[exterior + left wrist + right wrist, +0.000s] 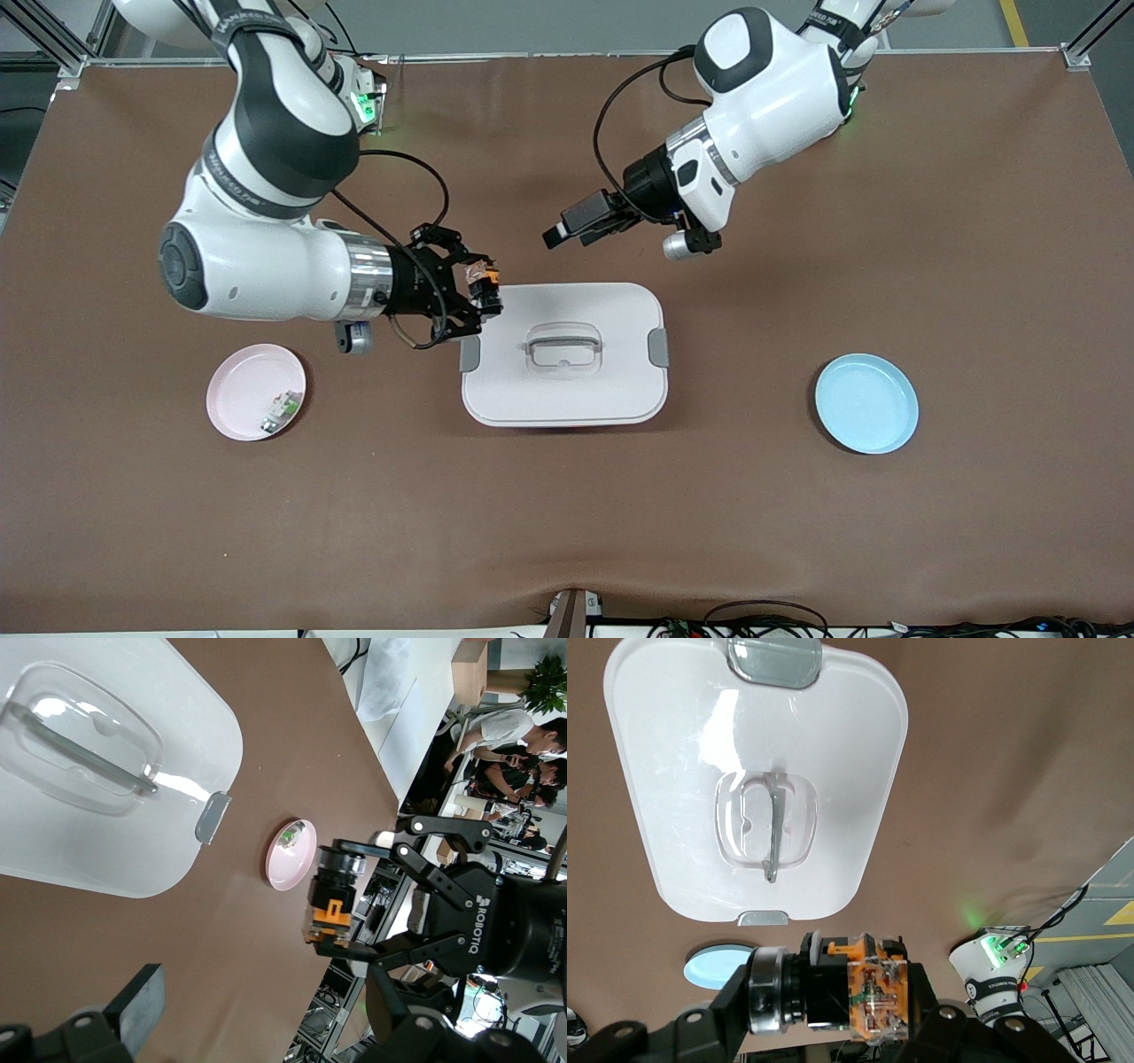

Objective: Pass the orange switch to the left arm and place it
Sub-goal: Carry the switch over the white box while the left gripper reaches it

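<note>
Front view. The right gripper (pixel 483 292) is clamped on the orange switch (pixel 481 279) and holds it in the air over the corner of the box (pixel 563 354) that points toward the right arm's end of the table. The box stands at mid-table, lid on, with a grey latch on each short side and a recessed handle (pixel 563 341) on top. The left gripper (pixel 567 229) hangs empty over bare table, farther from the front camera than the box; its fingers are spread wide. A pink plate (pixel 256 392) lies toward the right arm's end and carries a small green-and-white part (pixel 282 409). A blue plate (pixel 866 403) lies toward the left arm's end.

Left wrist view. Both fingers (pixel 140 1005) of the left gripper show at the frame edge, with nothing against them. The right gripper (pixel 341 921) appears farther off, shut on the orange switch (pixel 332 899). The box (pixel 106 762) and the pink plate (pixel 292 855) lie on the brown table (pixel 221 974) below.

Right wrist view. The right gripper (pixel 824 988) pinches the orange switch (pixel 833 983) from both sides; the switch lies crosswise between the fingers, its orange housing and metallic ring visible. Below it are the box (pixel 757 771) and, past the box's latch, the blue plate (pixel 713 966).
</note>
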You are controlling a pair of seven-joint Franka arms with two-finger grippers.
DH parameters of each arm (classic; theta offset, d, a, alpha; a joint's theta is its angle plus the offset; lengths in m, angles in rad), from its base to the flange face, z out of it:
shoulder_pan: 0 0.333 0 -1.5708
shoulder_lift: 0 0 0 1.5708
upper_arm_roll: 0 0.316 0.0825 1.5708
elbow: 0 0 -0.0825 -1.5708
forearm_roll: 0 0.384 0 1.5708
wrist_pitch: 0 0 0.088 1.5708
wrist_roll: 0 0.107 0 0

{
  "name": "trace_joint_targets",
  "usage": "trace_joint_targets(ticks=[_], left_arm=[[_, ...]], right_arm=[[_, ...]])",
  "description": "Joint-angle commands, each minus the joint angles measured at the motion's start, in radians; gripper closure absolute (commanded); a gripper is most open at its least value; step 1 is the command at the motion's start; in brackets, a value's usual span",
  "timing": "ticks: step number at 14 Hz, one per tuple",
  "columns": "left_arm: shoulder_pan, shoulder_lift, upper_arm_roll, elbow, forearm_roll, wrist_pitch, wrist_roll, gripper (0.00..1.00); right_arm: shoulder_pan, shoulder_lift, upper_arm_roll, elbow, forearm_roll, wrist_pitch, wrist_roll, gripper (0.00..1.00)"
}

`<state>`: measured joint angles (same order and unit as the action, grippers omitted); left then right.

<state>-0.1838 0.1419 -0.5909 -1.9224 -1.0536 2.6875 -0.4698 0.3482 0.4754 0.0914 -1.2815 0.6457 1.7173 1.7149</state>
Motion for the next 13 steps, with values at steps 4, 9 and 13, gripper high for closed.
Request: trace_joint_targets(ticks=[4,9,13], left_arm=[[-0.108,0.096,-0.003,0.043,-0.022,0.173,-0.013,0.0],[-0.18,0.182,-0.001,0.092,-0.02,0.288,-0.016,0.0],[-0.2,0.225,-0.001,0.127,-0.017,0.314,-0.015,0.0]], right_arm=[[0.028,-0.008,-0.012,-0.004,-0.03,0.018,0.02,1.0],[0.037,-0.008,-0.012,-0.004,-0.037,0.027,0.032,1.0],[0.043,-0.008,-0.012,-0.005,-0.037,0.035,0.032,1.0]])
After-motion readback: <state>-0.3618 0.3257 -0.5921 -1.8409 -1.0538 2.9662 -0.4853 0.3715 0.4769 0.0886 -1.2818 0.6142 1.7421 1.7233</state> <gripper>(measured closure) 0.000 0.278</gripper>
